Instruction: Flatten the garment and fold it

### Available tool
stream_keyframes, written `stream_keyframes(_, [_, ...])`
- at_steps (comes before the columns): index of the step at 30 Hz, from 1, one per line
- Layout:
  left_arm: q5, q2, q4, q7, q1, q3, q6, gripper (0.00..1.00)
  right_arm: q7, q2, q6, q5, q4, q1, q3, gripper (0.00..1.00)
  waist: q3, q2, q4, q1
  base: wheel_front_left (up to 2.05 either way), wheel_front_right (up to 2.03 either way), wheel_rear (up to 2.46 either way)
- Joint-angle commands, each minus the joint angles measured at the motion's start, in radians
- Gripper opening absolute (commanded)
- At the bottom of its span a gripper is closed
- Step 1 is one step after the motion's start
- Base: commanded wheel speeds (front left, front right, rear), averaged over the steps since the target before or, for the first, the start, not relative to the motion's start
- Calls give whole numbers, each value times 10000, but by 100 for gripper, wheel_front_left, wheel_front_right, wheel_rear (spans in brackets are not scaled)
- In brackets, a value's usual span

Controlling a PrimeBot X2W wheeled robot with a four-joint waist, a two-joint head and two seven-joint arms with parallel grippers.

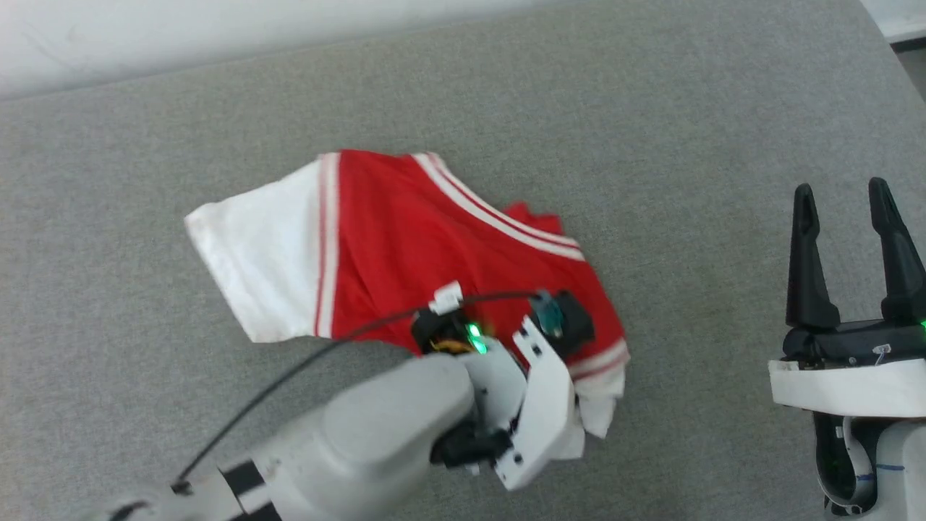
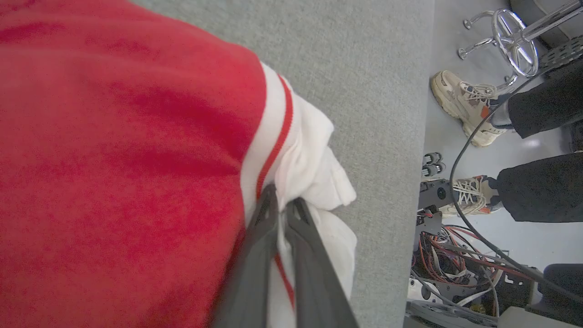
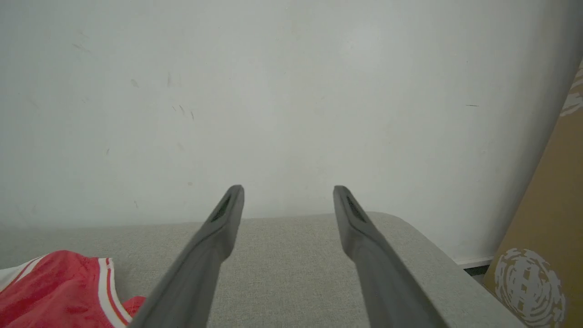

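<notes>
Head view: garment [image 1: 405, 246] lies rumpled, not yet flat, about mid-table on the grey fabric-covered table [image 1: 651, 108], with one white sleeve spread toward the left edge and the other bunched on the near right side. The left arm [image 1: 391, 420] reaches over that bunched corner. Right gripper [image 1: 841, 194] sits near the right edge, well apart from the cloth, fingers spread, empty. Left wrist view: left gripper [image 2: 282, 202] is pinched tight on the white, red-striped sleeve fabric, several layers wadded together, near a table edge; beyond the edge are a person's shoes [image 2: 460, 100] and loose cables [image 2: 446, 264]. Right wrist view: the right gripper's fingers stand wide apart over bare table, garment at the lower left, wall [image 3: 291, 91] behind. Risks, as judged: with nothing anchoring the far side, a pull would drag the whole garment rather than spread it; the wadded layers may lift together or slip out; a pull toward that edge could spill the sleeve over.
</notes>
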Motion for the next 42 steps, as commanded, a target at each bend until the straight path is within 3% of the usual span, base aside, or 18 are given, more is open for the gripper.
stream_keyframes(1, [216, -150, 85, 103, 362, -46, -67, 0, -47, 17, -9, 32, 22, -148, -24, 100, 41, 1, -17, -2, 0, 0, 0])
stream_keyframes(3, [286, -272, 255, -25, 579, -47, -67, 5, -47, 17, -9, -17, 70, -139, -53, 100, -61, 1, 58, -2, 0, 0, 0])
stream_keyframes(4, [325, -323, 356, -232, 613, -48, -67, 75, -47, 17, -9, -46, 94, -122, -62, 100, -144, 1, 100, -2, 0, 0, 0])
stream_keyframes(5, [420, -358, 452, -585, 588, -48, -67, 100, -47, 17, -9, -77, 115, -99, -56, 100, -238, 1, 142, -2, 0, 0, 0])
stream_keyframes(12, [1140, -412, 1055, -4337, 140, 146, -62, 100, -47, 17, -9, -325, 262, 371, -151, 100, -1284, 1, 539, -2, 0, 0, 0])
stream_keyframes(14, [1392, -447, 1161, -5504, 93, 524, 212, 100, -47, 17, -9, -390, 272, 551, -236, 100, -1586, 1, 721, -2, 0, 0, 0])
stream_keyframes(19, [2052, -200, 1074, -7183, 112, 1571, 1653, 100, -47, 17, -9, -504, 249, 834, -273, 100, -1964, 1, 1102, -2, 0, 0, 0])
stream_keyframes(23, [2832, 244, 162, -7337, 539, 2964, 2943, 100, -47, 17, -9, -511, 191, 924, -379, 100, -2045, 1, 1368, -2, 0, 0, 0])
stream_keyframes(29, [4446, 801, -1802, -7344, 2333, 5545, 4209, 100, -47, 17, -9, -436, 168, 946, -486, 100, -1994, 1, 1687, -2, 0, 0, 0])
stream_keyframes(35, [5588, 674, -3020, -7345, 4403, 7997, 4482, 100, -47, 17, -9, -309, 212, 950, -510, 100, -1935, 1, 1945, -2, 0, 0, 0])
stream_keyframes(42, [6318, 111, -3471, -7346, 6163, 10010, 3903, 100, -47, 17, -9, 21, 363, 950, -510, 100, -1937, 1, 2124, -2, 0, 0, 0])
